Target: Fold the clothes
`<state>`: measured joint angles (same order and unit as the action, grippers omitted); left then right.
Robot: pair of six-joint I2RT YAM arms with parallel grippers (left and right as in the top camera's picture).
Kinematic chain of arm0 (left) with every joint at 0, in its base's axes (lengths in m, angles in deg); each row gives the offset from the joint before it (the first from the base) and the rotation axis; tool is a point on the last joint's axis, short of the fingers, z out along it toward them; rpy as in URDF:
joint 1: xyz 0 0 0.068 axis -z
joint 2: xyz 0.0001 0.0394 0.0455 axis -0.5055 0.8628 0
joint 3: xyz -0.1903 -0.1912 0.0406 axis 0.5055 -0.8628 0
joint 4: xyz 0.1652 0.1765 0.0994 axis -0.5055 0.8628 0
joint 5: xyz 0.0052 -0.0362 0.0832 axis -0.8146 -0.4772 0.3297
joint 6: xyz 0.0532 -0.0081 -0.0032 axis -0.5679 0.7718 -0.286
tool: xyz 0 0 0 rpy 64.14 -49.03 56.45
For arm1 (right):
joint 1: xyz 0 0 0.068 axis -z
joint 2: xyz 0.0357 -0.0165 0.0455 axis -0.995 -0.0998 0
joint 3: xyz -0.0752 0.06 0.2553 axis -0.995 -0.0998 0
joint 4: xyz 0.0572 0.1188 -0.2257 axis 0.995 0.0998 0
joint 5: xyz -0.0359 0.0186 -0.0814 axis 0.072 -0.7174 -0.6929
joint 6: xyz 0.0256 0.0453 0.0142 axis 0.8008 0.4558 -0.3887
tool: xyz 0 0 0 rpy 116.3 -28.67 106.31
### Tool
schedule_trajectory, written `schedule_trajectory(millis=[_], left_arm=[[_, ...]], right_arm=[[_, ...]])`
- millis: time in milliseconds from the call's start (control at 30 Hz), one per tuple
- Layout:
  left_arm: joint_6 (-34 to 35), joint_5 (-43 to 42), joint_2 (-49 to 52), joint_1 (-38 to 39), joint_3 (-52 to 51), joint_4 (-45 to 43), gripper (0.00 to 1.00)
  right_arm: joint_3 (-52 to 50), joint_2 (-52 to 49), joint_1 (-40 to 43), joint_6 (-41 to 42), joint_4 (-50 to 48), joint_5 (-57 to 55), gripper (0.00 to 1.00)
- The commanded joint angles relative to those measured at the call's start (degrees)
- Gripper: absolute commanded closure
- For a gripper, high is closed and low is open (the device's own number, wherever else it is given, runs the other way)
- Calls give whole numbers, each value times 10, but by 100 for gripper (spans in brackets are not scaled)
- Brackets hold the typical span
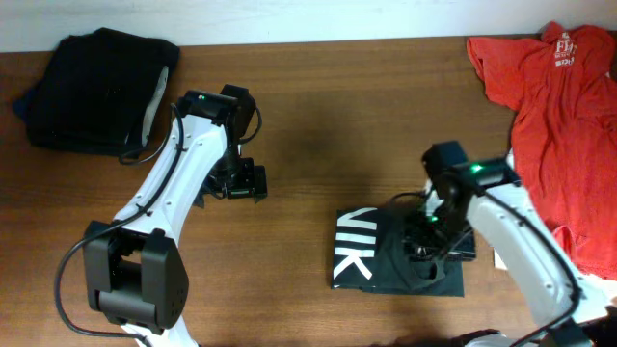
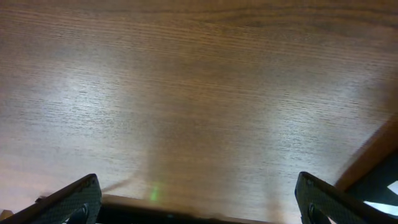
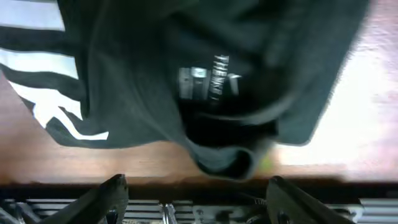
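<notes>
- Black-green garment (image 1: 386, 253) is lying folded into a compact rectangle on the wooden table (image 1: 318, 106), right of centre and toward the front edge, with large white block letters (image 1: 352, 258) showing along its left side.
- In the right wrist view the same garment (image 3: 137, 93) is filling most of the frame, its neck label (image 3: 205, 81) facing up and a rolled collar edge (image 3: 227, 160) bulging toward the camera.
- Right gripper (image 1: 429, 241) is hanging directly over the right half of this garment; from the wrist camera the gripper (image 3: 196, 186) is showing its fingers (image 3: 109, 194) spread wide, and they are clamping nothing, the cloth sitting just beyond the tips.
- Left gripper (image 1: 236, 183) is hovering over bare wood left of centre, well apart from the folded garment; in its own view the gripper (image 2: 198, 190) is standing wide open with empty fingers (image 2: 71, 200) and only table grain between them.
- Red T-shirt (image 1: 559, 116) is sprawling unfolded over the far right end of the table, reaching from the back edge toward the front.
- Black pile of clothes (image 1: 92, 92) is sitting at the back left corner, with a pale strip of fabric (image 1: 151, 104) showing along its right edge.
</notes>
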<state>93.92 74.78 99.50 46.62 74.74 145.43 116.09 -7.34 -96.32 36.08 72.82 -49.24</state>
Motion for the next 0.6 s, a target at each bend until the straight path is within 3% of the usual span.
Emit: schedule_trajectory(millis=[0,100,300,367,500,567], left_arm=[[-12,5,-3,-4,-1,6,1],[-22,4,-3,-4,-1,5,1],[-22,4,-3,-4,-1,3,1],[-22,4,-3,-4,-1,3,1],[-23,5,-3,-4,-1,3,1],[-26,4,-3,-4,-1,3,1]], right_arm=[[-39,-23,-17,28,-17,2,29],[-44,-29,-17,48,-28,-50,40],[-66,-31,-17,88,-50,-89,39],[-66,-31,-17,89,-50,-88,60],[-88,-31,-18,88,-77,-71,55],[-95,-31,-18,89,-80,-71,79]])
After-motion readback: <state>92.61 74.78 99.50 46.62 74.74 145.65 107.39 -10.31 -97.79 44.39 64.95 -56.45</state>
